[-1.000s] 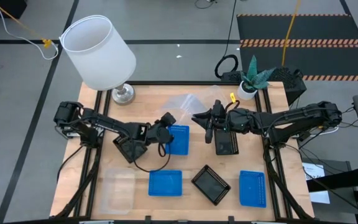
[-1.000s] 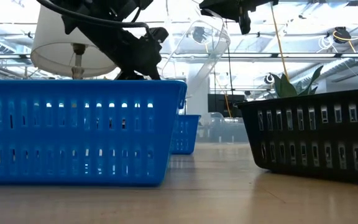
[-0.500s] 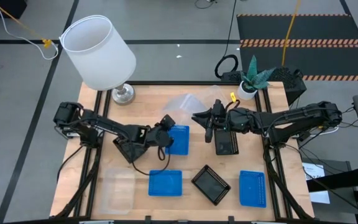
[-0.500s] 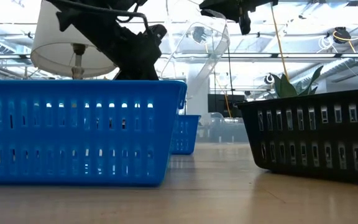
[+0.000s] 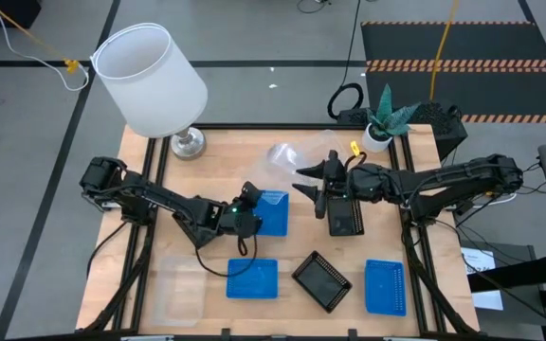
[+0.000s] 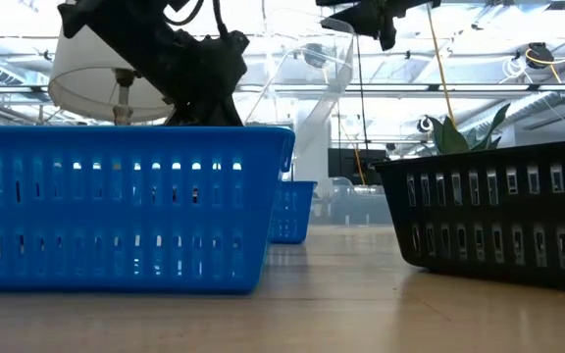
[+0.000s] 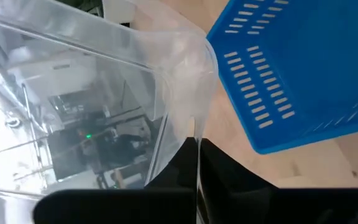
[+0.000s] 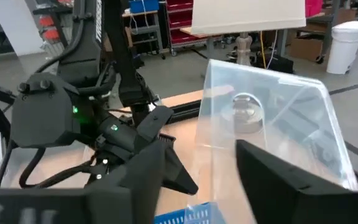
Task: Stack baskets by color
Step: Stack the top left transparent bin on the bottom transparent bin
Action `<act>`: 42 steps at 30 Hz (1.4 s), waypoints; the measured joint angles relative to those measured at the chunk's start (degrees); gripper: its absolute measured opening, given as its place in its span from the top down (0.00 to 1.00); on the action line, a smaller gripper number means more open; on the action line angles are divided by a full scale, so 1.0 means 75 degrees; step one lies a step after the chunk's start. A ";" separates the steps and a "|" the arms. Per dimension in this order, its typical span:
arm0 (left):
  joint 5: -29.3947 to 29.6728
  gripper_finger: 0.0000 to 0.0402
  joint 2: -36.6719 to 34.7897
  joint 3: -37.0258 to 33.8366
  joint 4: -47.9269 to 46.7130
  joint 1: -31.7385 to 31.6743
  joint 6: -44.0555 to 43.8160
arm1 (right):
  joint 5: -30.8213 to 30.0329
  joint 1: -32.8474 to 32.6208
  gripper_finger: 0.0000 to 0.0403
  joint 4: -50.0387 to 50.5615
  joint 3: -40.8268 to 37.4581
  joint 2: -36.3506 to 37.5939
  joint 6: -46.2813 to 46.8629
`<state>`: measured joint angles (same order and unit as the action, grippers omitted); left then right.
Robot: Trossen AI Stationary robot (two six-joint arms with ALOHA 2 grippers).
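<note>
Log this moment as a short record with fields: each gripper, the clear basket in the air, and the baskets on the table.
left gripper: shut on the rim of the raised clear basket
right gripper: open, beside the same raised clear basket, not holding it
raised clear basket: tilted in the air above the table
blue baskets: three; one by the left gripper, two along the near edge
black baskets: one near edge, one under the right arm
other clear baskets: two; one in the near-left corner, one at the far middle of the table

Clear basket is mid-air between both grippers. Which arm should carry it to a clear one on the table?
Left. The left gripper is shut on the clear basket wall; the right gripper stands open. One other clear basket lies on the left arm's side, another at the far middle of the table.
</note>
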<state>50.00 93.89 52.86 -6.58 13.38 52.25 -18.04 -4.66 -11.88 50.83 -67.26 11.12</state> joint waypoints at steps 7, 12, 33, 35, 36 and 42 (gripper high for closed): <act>-0.0024 0.99 -0.0036 0.0256 -0.0498 0.0105 -0.0557 | -0.0167 -0.0204 0.23 -0.0012 0.0000 0.0660 -0.0501; 0.0012 0.99 -0.0119 0.0996 -0.1500 0.0118 -0.1199 | -0.0167 -0.0518 0.19 0.0027 0.0000 0.0938 -0.1149; -0.3493 0.98 -0.0131 0.3395 -0.3868 0.0057 -0.2537 | 0.0622 -0.1188 0.22 0.1934 0.0892 -0.1079 -0.3942; -0.3556 0.99 -0.0131 0.3394 -0.3968 0.0092 -0.2525 | 0.0956 -0.1108 0.22 0.1907 0.0903 -0.1219 -0.3871; -0.3601 0.99 -0.0131 0.3392 -0.3990 0.0108 -0.2492 | 0.1021 -0.1049 0.22 0.1915 0.0903 -0.1270 -0.3855; -0.3681 0.98 -0.0131 0.3392 -0.3983 0.0204 -0.2269 | 0.1241 -0.0810 0.30 0.1997 0.0903 -0.1535 -0.3846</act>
<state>22.39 92.90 78.30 -36.46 14.90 35.24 -8.73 -10.73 3.09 57.60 -78.78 -17.72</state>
